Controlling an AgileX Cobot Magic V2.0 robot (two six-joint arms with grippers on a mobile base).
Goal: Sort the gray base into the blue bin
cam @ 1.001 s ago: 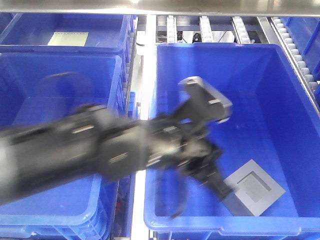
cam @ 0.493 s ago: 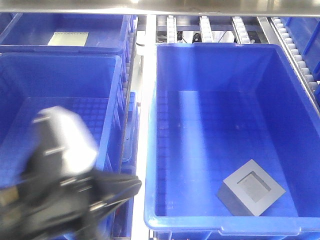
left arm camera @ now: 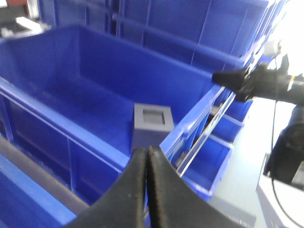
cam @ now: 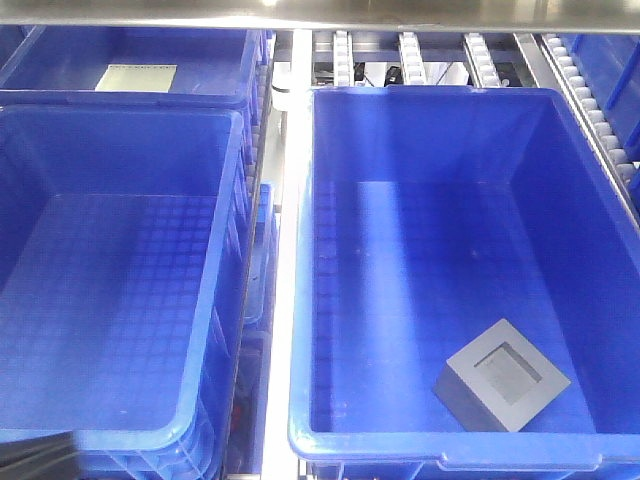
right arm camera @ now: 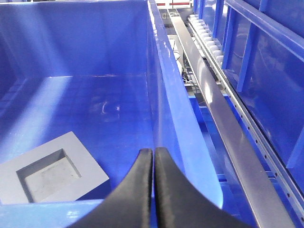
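Observation:
The gray base point(cam: 500, 388) lies on the floor of the right blue bin point(cam: 400, 130), near its front right corner, recess facing up. Nothing touches it. My left gripper point(left arm camera: 147, 149) is shut and empty, outside the bin and above its rim point(left arm camera: 194, 123); the gray base point(left arm camera: 152, 124) sits beyond that rim. My right gripper point(right arm camera: 153, 151) is shut and empty, above the bin's front rim by its side wall point(right arm camera: 161, 95); the gray base point(right arm camera: 47, 171) lies to its left. Only my left gripper shows in the front view.
A second blue bin point(cam: 120, 280) stands to the left, another behind it holding a pale card point(cam: 135, 77). A white rail point(cam: 290, 200) runs between the bins. Roller tracks point(cam: 590, 100) run at the right. The right arm point(left arm camera: 256, 83) shows in the left wrist view.
The left arm has pulled back out of the right bin, leftward and up, and nearly left the front view. The gray base stays where it lay.

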